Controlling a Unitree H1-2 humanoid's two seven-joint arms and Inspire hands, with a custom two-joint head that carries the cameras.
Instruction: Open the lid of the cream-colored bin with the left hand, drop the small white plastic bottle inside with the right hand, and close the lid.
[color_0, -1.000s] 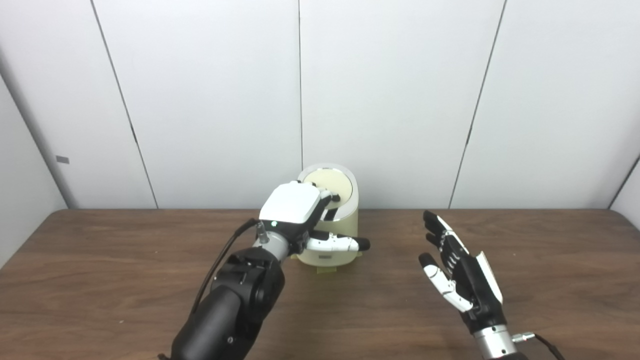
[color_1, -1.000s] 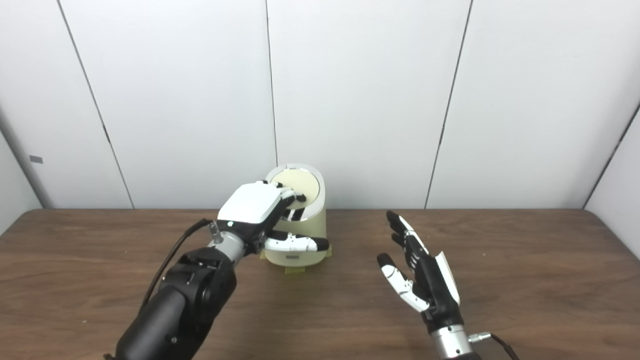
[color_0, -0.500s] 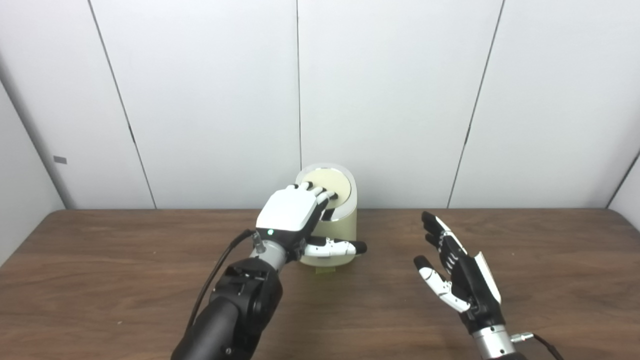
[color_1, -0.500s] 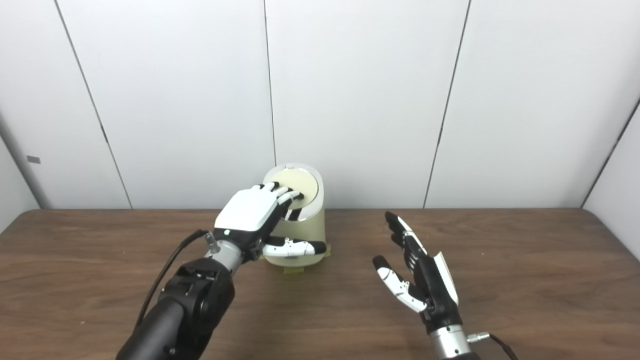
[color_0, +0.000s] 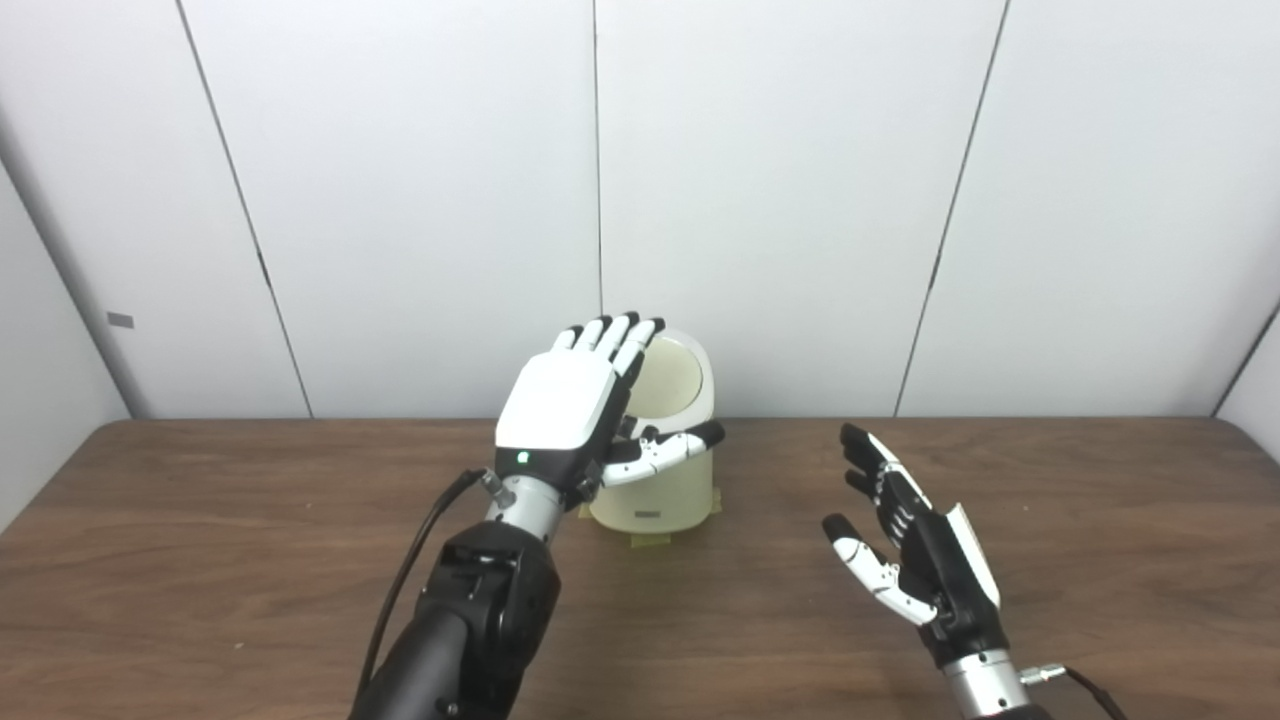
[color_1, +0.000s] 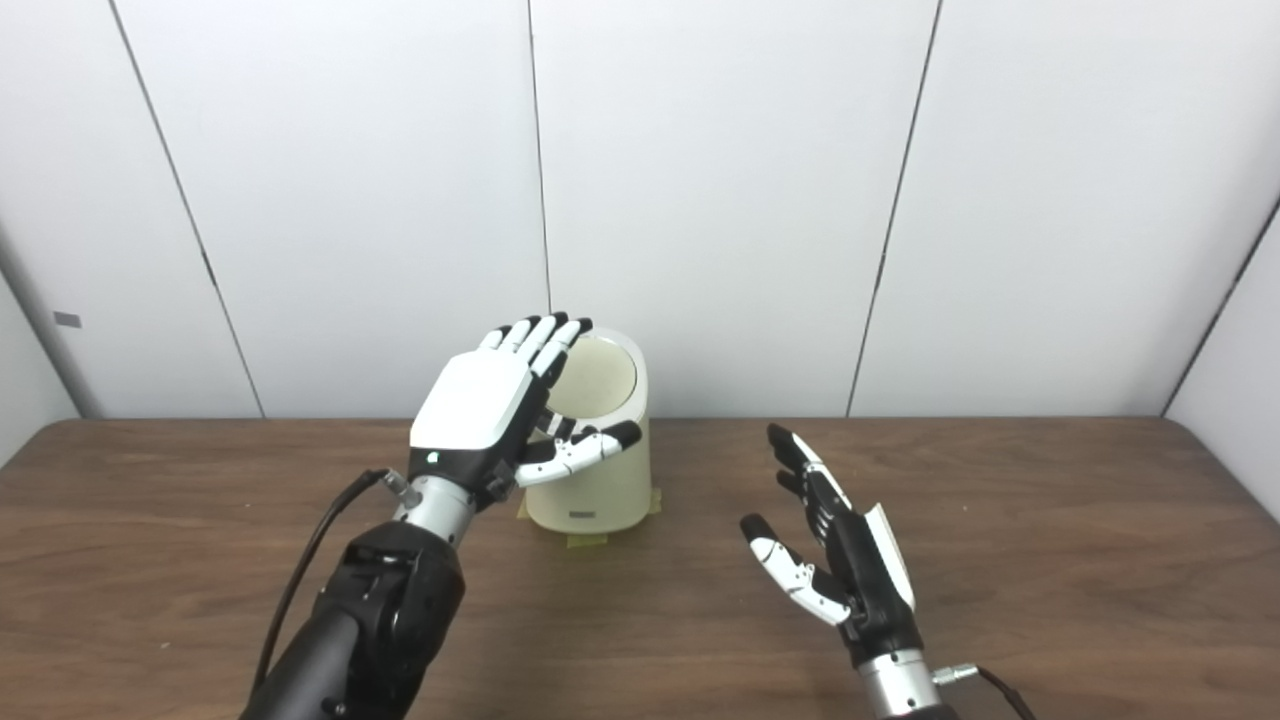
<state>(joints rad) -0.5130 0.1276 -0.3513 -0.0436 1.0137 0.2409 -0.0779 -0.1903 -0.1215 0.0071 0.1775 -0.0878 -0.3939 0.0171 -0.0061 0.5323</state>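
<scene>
The cream-colored bin (color_0: 655, 490) stands at the back of the table, near the wall. Its round lid (color_0: 675, 378) lies down on the top, tilted toward me. My left hand (color_0: 565, 405) is raised just in front and left of the bin, open with fingers straight and pointing up, hiding the lid's left edge. Its thumb (color_0: 665, 450) reaches across the bin's upper front. My right hand (color_0: 915, 560) hovers open to the right of the bin, palm turned inward, holding nothing. No small white bottle shows in either view.
The brown wooden table (color_0: 200, 560) runs wall to wall, with white panels behind it. Yellowish tape tabs (color_0: 650, 541) stick out under the bin's base. A black cable (color_0: 420, 560) hangs beside my left forearm.
My left hand has lifted off the lid and its fingers have straightened upward; the thumb rose from the bin's front. The right hand drifted slightly lower.
</scene>
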